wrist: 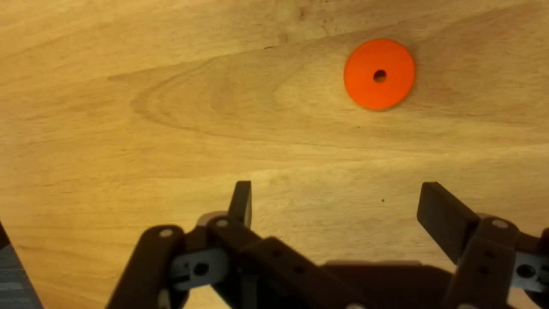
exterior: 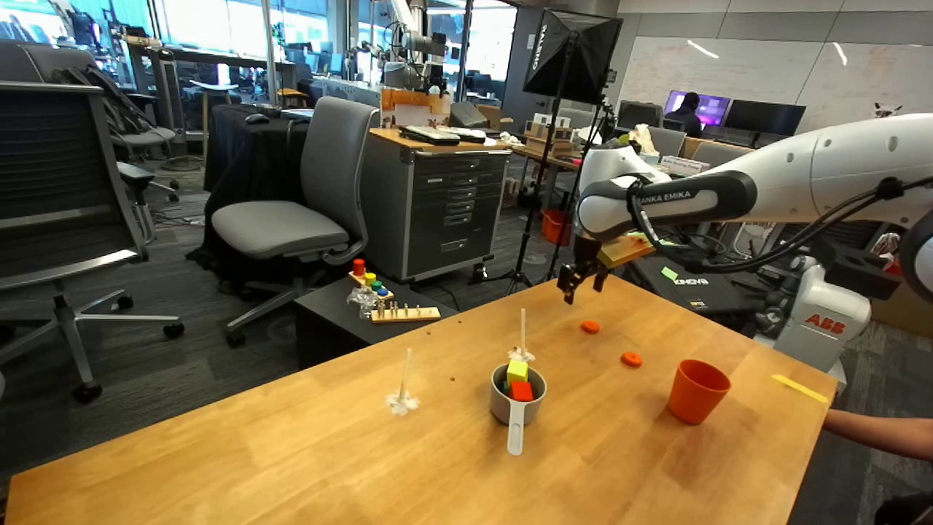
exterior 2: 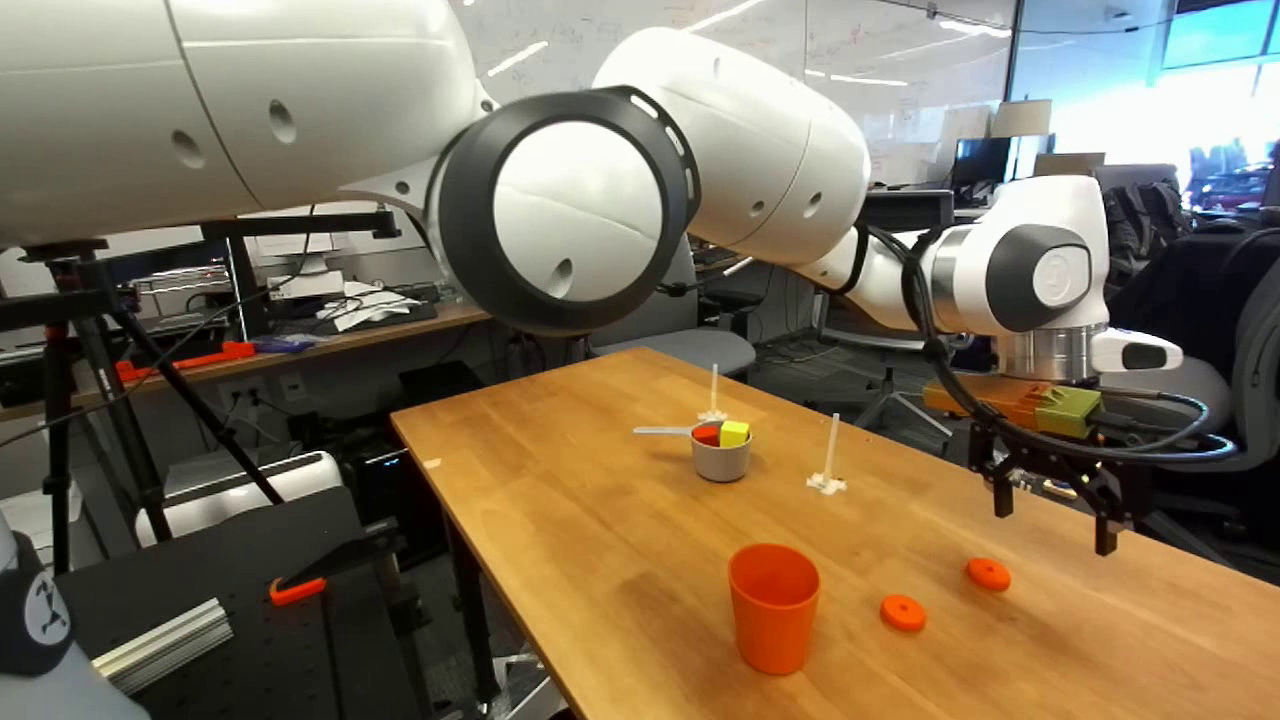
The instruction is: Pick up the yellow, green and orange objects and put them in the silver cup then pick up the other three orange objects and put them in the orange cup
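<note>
Silver cup (exterior 2: 720, 464), well apart from orange cup (exterior 2: 774, 622), holds yellow block (exterior 2: 735, 433), red block (exterior: 521, 391), green block (exterior: 505, 387) (just peeking), as job asks. Gripper (wrist: 337, 189) hangs farther from orange cup than near ring (exterior 2: 903, 612), far ring (exterior 2: 988, 574); fingers (wrist: 446, 221) spread, nothing between, likely to grab. Count: two cups, three blocks, two rings; third unseen, maybe inside orange cup.

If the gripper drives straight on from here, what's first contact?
Probably the tabletop; in the wrist view, the orange disc lies off the line of the open gripper. Depth is unclear.
</note>
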{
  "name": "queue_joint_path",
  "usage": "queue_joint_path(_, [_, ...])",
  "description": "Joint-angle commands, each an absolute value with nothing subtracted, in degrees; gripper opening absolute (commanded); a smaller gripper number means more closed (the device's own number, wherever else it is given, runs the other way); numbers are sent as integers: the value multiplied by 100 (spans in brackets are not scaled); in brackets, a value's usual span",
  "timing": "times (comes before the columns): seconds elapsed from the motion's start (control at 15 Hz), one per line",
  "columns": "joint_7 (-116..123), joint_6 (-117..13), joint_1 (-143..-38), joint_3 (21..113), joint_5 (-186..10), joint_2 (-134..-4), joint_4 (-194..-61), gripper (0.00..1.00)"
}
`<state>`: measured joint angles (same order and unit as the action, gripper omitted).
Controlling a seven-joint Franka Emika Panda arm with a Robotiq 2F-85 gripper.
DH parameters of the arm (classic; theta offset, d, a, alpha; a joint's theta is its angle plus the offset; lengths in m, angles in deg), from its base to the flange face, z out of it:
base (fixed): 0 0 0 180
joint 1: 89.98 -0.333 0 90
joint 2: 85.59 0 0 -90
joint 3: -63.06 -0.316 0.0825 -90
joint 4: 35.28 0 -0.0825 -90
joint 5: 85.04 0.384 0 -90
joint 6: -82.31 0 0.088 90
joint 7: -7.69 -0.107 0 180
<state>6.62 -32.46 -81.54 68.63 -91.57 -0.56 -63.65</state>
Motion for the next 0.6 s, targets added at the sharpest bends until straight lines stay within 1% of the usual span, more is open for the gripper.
queue_joint_path(0.0, [565, -3110, -8133, 6854, -9085, -53, -6419, 100])
queue_joint_path(0.53, [709, -3064, -8079, 6694, -8929, -12, -6729, 100])
